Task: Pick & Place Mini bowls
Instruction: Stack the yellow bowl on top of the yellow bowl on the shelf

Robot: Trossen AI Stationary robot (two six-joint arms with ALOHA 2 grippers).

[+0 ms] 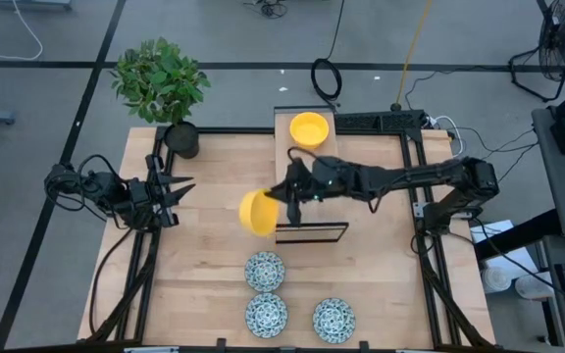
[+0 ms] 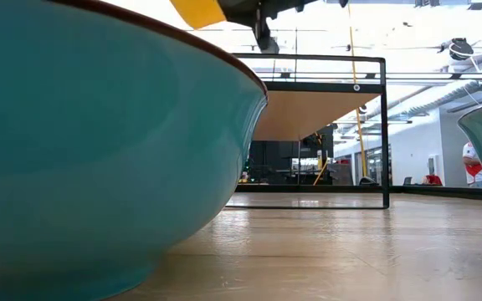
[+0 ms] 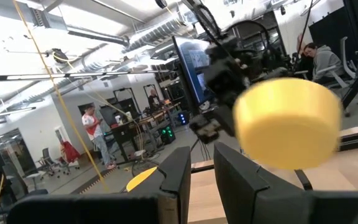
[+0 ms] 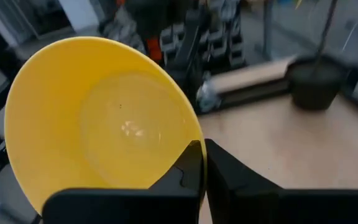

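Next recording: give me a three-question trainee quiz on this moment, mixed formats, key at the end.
1. True or false: the right end effector grips a yellow mini bowl by its rim.
2. How many floral mini bowls sit on the table? A) two B) three C) four
3. Fill in: the second yellow bowl rests on top of the raised ____.

Key
1. True
2. B
3. shelf

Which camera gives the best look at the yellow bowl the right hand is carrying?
The right wrist view: the yellow bowl fills it, inside facing the camera, rim pinched. The high view shows it tilted; the left wrist view shows its blurred underside; the low view catches only an edge.
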